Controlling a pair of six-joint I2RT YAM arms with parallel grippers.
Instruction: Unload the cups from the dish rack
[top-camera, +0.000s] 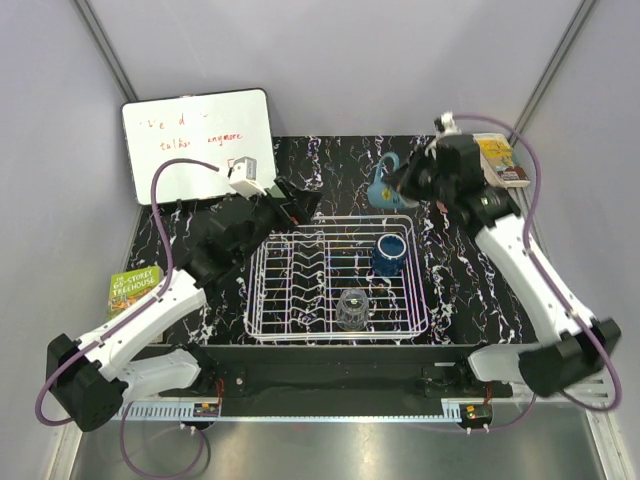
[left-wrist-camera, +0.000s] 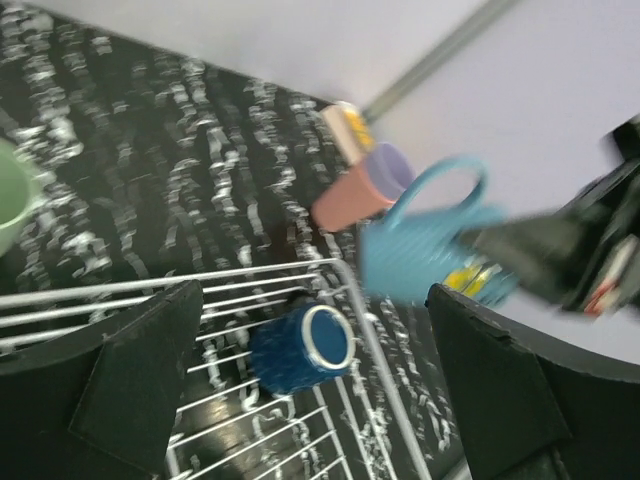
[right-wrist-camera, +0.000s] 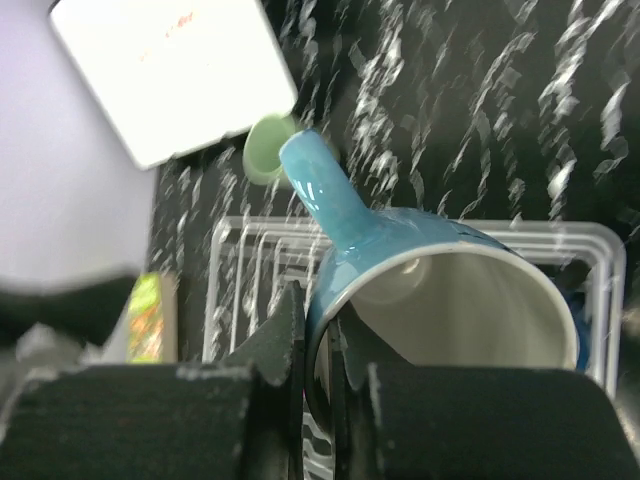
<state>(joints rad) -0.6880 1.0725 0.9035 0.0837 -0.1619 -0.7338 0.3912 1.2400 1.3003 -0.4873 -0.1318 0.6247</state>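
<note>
Right claw is pinched shut on the rim of the teal mug, holding it tilted in the air over the worktop, just above the dish rack's upper right corner in the top view. Left claw gapes wide, gripping nothing, at the rack's upper left edge. Inside the rack a dark blue cup sits tilted at upper right and a clear glass at lower centre. Beyond the rack are a pale green cup and a salmon pink cup touching a lavender cup
</note>
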